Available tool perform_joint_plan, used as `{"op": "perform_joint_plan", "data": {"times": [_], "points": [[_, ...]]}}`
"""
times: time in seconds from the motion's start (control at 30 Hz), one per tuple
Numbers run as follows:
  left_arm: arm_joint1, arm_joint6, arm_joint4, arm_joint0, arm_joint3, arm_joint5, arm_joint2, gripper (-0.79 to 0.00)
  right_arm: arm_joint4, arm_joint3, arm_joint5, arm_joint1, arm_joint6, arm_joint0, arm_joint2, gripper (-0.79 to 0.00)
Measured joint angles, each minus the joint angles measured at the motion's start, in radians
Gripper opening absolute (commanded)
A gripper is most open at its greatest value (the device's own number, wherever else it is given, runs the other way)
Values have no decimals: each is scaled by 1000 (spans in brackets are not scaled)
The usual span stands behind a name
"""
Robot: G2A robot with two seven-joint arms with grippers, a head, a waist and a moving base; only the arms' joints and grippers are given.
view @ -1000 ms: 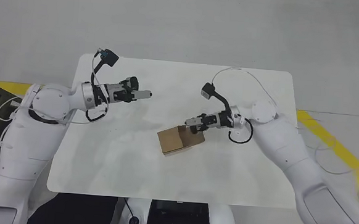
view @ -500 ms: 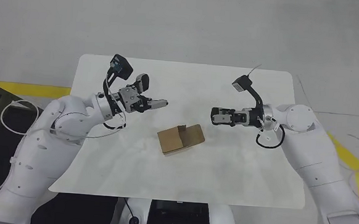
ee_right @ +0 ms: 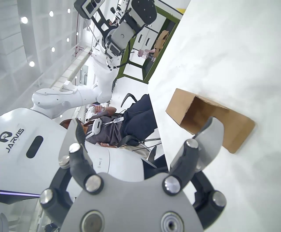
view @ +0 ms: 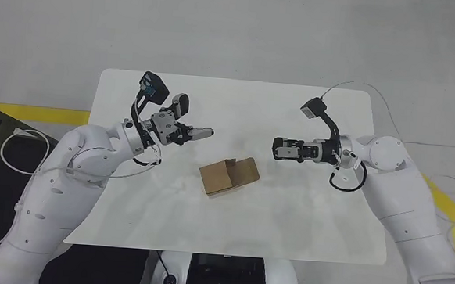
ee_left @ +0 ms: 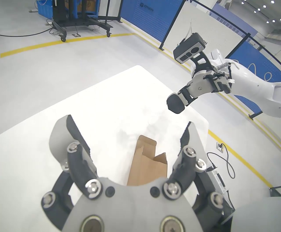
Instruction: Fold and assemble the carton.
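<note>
Arm poses over the white table (view: 301, 217) during carton assembly. Both arms are held above the tabletop, each bent at the elbow with the forearm directed inward, so that the two grippers face one another across the middle of the table. The left gripper (view: 203, 131) is held released, its fingers spread wide in the left wrist view (ee_left: 129, 129), and nothing is grasped between them. The right gripper (view: 278, 148) is likewise released and empty, its two fingers being well parted in the right wrist view (ee_right: 145, 125); it is also seen farther off from the left wrist (ee_left: 175, 105).

The carton (view: 229, 176) is seen lying on the table between the two grippers and somewhat nearer the robot, apart from both. It is touched by neither gripper. It is shown as a brown, partly formed sleeve (ee_left: 146, 162) whose open end is turned toward the right gripper (ee_right: 182, 105).

Compared with one second earlier, the right gripper, then at the carton's open end, has been drawn back toward the right side of the table. The left gripper has been brought slightly toward the centre. The carton's position is unchanged.
</note>
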State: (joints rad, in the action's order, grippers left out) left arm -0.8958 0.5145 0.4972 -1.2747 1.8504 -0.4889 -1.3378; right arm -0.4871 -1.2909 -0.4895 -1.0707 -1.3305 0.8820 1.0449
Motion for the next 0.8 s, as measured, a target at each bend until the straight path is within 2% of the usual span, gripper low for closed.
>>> {"op": "perform_joint_plan", "data": {"times": [0.1, 0.17, 0.43, 0.6, 0.67, 0.8], "points": [[0, -3, 3, 1, 4, 1, -3, 0, 0, 0, 0, 0, 0, 0, 0, 0], [-2, -63, 61, -27, 33, 14, -15, 0, 0, 0, 0, 0, 0, 0, 0, 0], [0, -492, 503, -246, 47, -73, -58, 0, 0, 0, 0, 0, 0, 0, 0, 0], [-2, -701, 663, -319, 13, -81, -67, 0, 0, 0, 0, 0, 0, 0, 0, 0], [-2, -746, 727, -330, 2, -102, -60, 0, 0, 0, 0, 0, 0, 0, 0, 0], [-1, -752, 827, -323, -8, -163, -30, 0, 0, 0, 0, 0, 0, 0, 0, 0]]}}
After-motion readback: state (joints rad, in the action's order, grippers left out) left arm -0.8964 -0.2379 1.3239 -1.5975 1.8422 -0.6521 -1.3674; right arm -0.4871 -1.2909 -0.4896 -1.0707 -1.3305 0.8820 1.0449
